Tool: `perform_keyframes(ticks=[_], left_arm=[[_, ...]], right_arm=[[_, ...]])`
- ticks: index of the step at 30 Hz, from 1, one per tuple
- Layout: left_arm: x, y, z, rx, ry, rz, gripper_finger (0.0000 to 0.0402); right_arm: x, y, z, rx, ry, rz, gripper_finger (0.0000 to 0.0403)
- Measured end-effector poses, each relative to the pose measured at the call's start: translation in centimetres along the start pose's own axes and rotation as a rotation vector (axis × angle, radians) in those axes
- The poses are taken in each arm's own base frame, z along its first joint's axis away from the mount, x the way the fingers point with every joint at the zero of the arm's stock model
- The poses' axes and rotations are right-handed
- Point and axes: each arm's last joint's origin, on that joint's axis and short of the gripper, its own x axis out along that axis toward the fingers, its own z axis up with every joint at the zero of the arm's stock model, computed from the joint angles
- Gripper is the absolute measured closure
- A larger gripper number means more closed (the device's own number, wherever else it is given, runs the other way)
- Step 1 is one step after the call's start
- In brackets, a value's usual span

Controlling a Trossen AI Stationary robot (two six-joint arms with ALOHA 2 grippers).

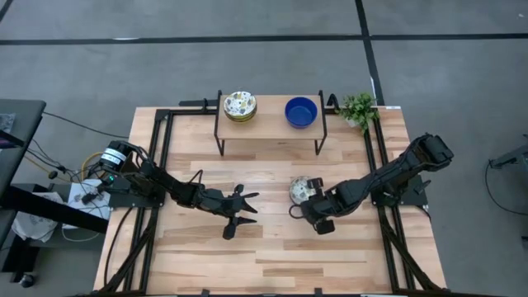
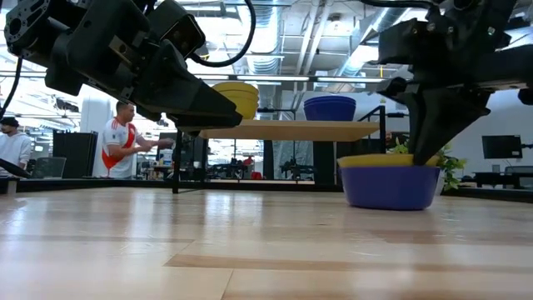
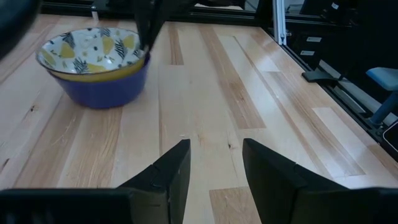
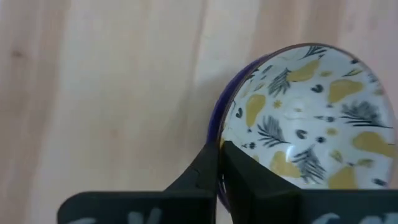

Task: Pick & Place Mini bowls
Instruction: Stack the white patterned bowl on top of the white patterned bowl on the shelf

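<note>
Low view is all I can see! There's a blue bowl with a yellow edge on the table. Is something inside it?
Observer: Yes. It's a bowl pair: a white bowl with yellow fruit shapes and dark leaves sits nested in the blue one.
Operator: Is the claw above it holding it?
Observer: The right gripper is shut on the rim, with one finger inside and one outside.
Operator: And the other claw?
Observer: The left gripper is open and empty, over the bare table off to the pair's left.
</note>
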Motion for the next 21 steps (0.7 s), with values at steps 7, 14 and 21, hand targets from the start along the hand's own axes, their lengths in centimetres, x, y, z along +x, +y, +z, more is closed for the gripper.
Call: perform_keyframes(ticks=[7,14,21], left_arm=[[0.0,0.0,0.0,0.000,0.000,0.000,0.0256],[0.0,0.0,0.0,0.000,0.000,0.000,0.0256],[0.0,0.0,0.0,0.000,0.000,0.000,0.0256]], right_arm=[[-1.5,0.0,0.8,-0.021,0.016,-0.087,0.0402],[-2.9,0.1,1.6,-0.046,0.007,-0.153,0.0402],[-4.2,0.3,2.4,-0.063,-0.037,-0.259,0.0403]])
